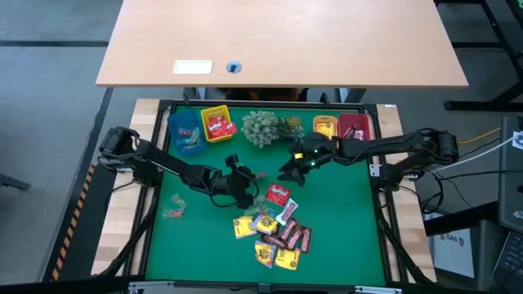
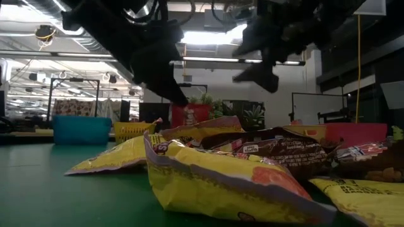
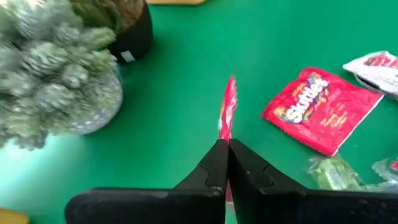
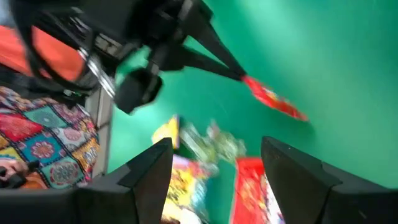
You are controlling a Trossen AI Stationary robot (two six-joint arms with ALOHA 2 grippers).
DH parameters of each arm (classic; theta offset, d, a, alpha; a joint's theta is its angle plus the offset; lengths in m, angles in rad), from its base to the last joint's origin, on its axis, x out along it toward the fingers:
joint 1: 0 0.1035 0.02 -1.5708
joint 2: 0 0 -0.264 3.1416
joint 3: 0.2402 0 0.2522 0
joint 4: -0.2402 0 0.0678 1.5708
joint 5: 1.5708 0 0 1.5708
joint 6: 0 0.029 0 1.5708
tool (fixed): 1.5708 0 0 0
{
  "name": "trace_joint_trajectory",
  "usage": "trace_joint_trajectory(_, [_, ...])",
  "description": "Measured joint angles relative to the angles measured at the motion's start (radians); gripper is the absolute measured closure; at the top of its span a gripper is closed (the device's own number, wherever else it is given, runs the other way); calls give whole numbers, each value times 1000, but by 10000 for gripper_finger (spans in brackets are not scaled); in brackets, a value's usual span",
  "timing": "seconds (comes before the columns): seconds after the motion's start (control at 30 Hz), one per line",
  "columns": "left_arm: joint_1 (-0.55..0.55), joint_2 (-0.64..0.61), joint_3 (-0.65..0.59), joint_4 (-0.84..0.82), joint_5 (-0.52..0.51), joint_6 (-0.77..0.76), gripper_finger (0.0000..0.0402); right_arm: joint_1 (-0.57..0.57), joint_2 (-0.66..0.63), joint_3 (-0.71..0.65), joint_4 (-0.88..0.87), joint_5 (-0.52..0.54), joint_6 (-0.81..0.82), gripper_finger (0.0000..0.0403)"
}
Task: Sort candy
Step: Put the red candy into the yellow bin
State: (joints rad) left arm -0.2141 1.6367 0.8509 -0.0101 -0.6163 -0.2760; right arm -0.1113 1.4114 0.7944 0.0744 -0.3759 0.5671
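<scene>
candy [image 1: 274,229] lies heaped mid-surface [image 1: 343,237], so each piece has to be lifted clear to sort it. left gripper [image 3: 226,149] pinches a thin red packet [image 3: 227,109] by one end, hanging edge-on above the green, likely bound for a bin. right gripper [image 4: 217,155] hovers close by, spread and empty. skittles packet [image 3: 322,109] is flat, red, glossy.

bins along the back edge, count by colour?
Blue bin: 1
Yellow bin: 1
Orange bin: 1
Red bin: 1
Total: 4 bins, two on each side of the plant cluster.
</scene>
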Motion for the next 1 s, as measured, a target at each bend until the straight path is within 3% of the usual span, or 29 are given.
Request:
trace_joint_trajectory(0.4, [107,-196,0,-207,4,24,401,0,-110,111,-158,9,-52,158])
trace_joint_trajectory(0.73, [122,-188,0,-254,160,-43,400,0,-115,111,-292,9,-51,158])
trace_joint_trajectory(0.87, [122,-166,0,-264,174,-87,378,0,-115,111,-321,9,-52,158])
trace_joint_trajectory(1.0, [122,-133,0,-276,223,-90,329,0,-115,111,-326,9,-52,158])
